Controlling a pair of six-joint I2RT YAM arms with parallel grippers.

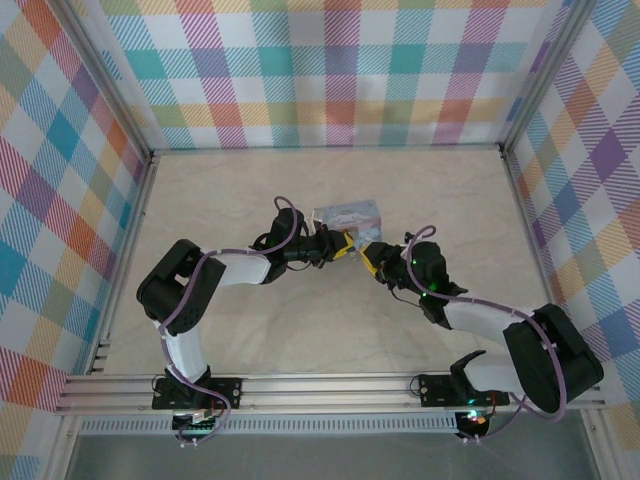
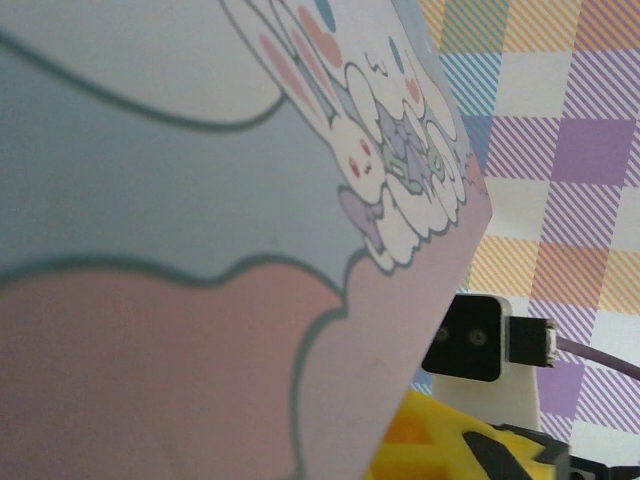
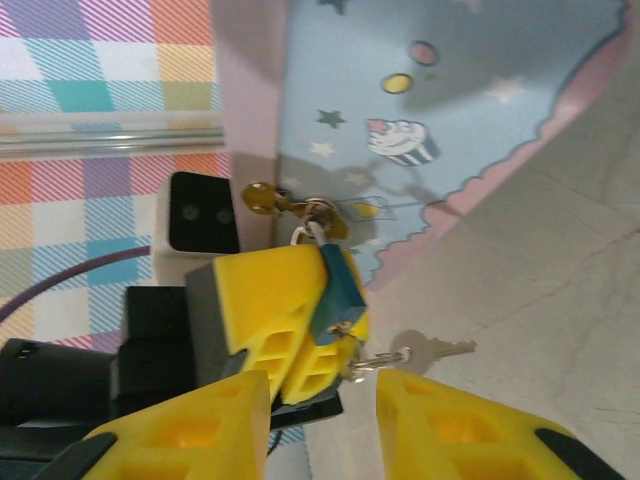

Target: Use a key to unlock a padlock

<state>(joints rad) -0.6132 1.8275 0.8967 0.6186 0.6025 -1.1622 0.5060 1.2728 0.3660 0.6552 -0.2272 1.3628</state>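
The pale-blue cartoon tin box [image 1: 346, 213] stands at mid-table. In the right wrist view its front [image 3: 470, 110] carries a brass hasp [image 3: 300, 210] from which the small teal-blue padlock [image 3: 336, 280] hangs. My left gripper [image 1: 343, 247] is shut on the padlock, its yellow fingers [image 3: 270, 300] on either side of the lock body. A key ring [image 3: 366, 364] hangs from the padlock's lower end, with a silver key [image 3: 430, 350] on it. My right gripper [image 3: 325, 430] is open just below the ring, nothing between its fingers. The left wrist view shows the box's side [image 2: 200, 250] close up.
The two grippers meet at the box's front, the right gripper [image 1: 372, 260] close to the left one. The right arm's wrist camera [image 2: 470, 335] sits just beyond the box's corner. Checked walls enclose the table [image 1: 450, 190] on three sides.
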